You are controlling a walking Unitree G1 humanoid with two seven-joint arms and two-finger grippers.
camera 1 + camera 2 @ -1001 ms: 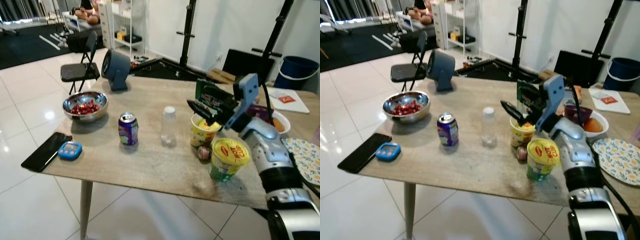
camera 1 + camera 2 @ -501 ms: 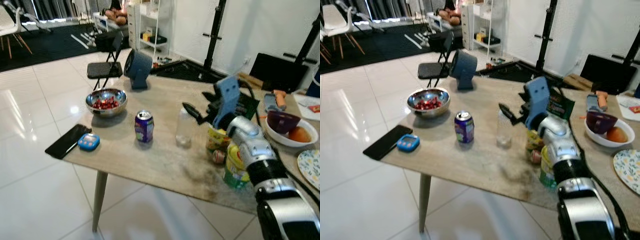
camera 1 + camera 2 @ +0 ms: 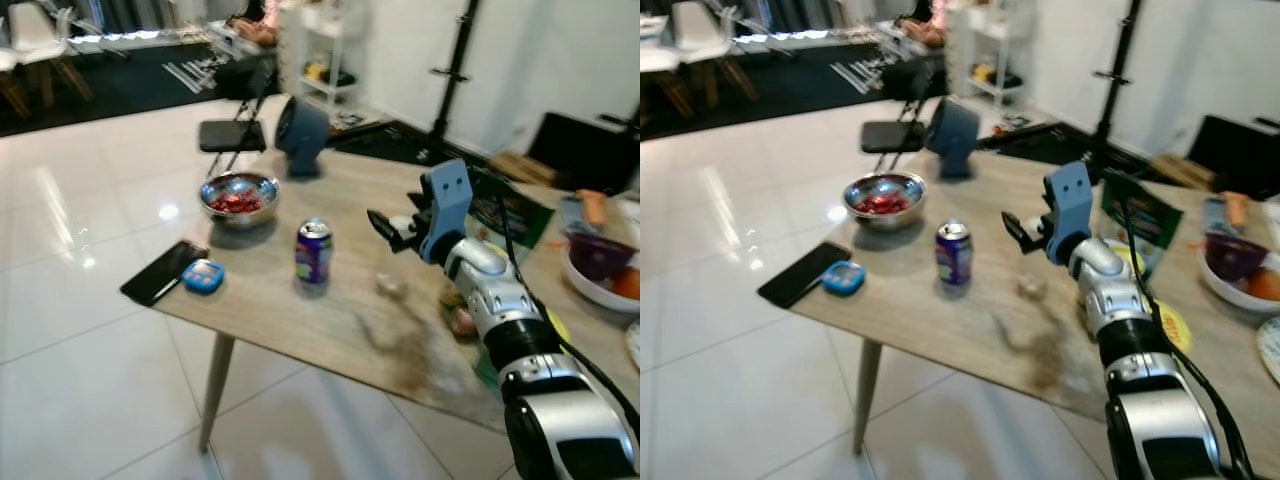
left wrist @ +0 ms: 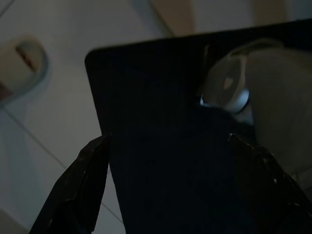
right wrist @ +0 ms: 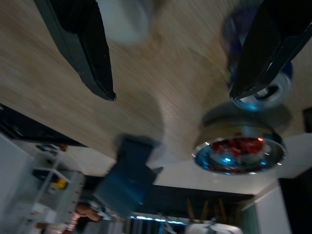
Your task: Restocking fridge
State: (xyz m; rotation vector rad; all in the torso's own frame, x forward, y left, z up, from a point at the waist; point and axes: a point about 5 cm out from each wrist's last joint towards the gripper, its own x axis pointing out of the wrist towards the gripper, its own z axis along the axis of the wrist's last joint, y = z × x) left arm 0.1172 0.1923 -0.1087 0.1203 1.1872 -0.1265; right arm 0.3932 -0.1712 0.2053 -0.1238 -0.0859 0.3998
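On the wooden table [image 3: 300, 310] a clear plastic bottle [image 3: 391, 283] with a white cap stands, smeared by motion. My right gripper [image 3: 383, 226] hovers open at its top. In the right wrist view the blurred cap [image 5: 124, 19] lies between the spread fingers [image 5: 83, 53], closer to one of them and touching neither. A purple drink can [image 3: 313, 250] stands just left of the bottle. My left gripper [image 4: 173, 195] hangs low in the dark, its fingers wide apart around nothing.
A steel bowl of red sweets [image 3: 238, 195], a black phone [image 3: 160, 272] and a blue timer [image 3: 203, 275] lie on the table's left part. A grey fan [image 3: 300, 122] stands at the back. A green packet [image 3: 1145, 225], yellow-lidded cups [image 3: 1170, 325] and a purple bowl [image 3: 1230, 255] crowd the right.
The whole picture has shifted and blurred, so the camera moved. My right gripper has left the yellow cups and swung left to the bottle's top, still open.
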